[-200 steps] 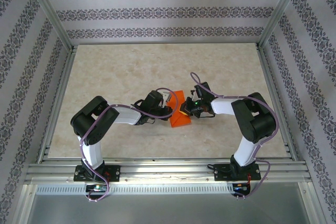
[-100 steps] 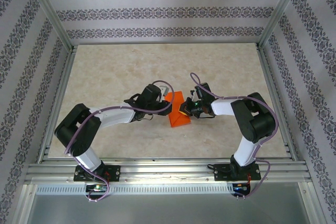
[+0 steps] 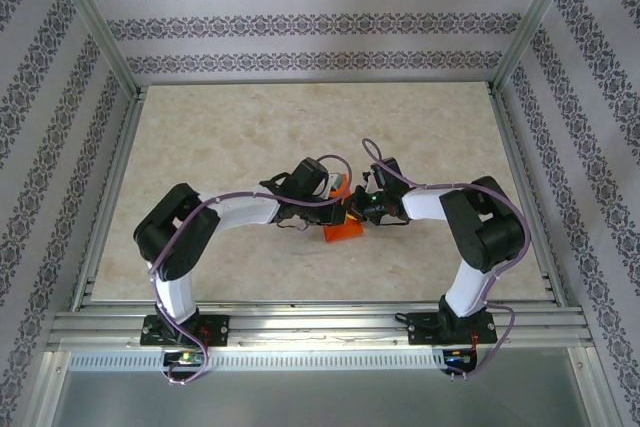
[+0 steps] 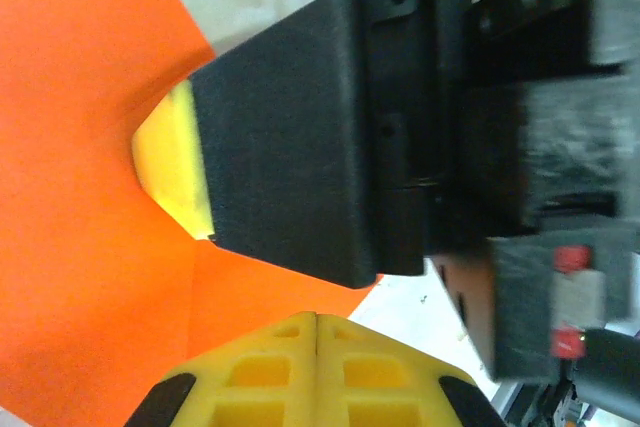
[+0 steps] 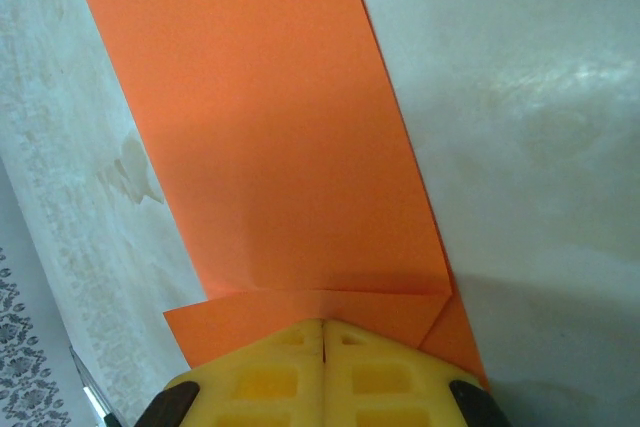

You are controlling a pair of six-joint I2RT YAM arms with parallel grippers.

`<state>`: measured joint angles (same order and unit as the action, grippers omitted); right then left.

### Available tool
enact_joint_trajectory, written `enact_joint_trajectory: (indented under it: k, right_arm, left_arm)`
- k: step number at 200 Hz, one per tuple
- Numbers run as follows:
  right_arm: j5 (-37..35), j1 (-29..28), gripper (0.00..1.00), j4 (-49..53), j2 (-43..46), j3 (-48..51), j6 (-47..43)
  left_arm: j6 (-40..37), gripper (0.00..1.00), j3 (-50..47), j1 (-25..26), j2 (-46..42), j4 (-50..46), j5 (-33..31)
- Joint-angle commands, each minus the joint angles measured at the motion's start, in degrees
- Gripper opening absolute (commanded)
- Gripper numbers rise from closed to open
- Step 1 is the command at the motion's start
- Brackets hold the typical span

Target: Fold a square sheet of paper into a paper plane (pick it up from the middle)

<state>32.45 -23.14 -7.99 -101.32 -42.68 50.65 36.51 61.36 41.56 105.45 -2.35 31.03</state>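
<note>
The left arm (image 3: 235,215) has swung in over the table (image 3: 200,137), above the square sheet of paper (image 5: 270,147), which lies part-folded in the middle. The left gripper (image 4: 316,322) and right gripper (image 5: 325,327) are both squeezed shut, tips close to it. I think they're pressing a crease.

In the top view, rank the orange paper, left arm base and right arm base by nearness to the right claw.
1. Orange paper, right at the right claw.
2. Right arm base, near right edge.
3. Left arm base, near left edge.
</note>
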Motion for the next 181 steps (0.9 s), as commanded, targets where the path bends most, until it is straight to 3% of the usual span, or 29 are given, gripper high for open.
enact_joint_trajectory:
  k: [1,181]
  right_arm:
    - [-4.1,0.0,0.0,4.7,-2.7,1.9,-0.5]
    - [-4.4,0.5,0.0,5.8,-3.2,2.1,-1.0]
  left_arm:
    - [0.8,0.0,2.3,0.2,2.0,-3.2,1.8]
    - [-1.7,0.0,0.1,0.3,5.0,-7.2,-2.5]
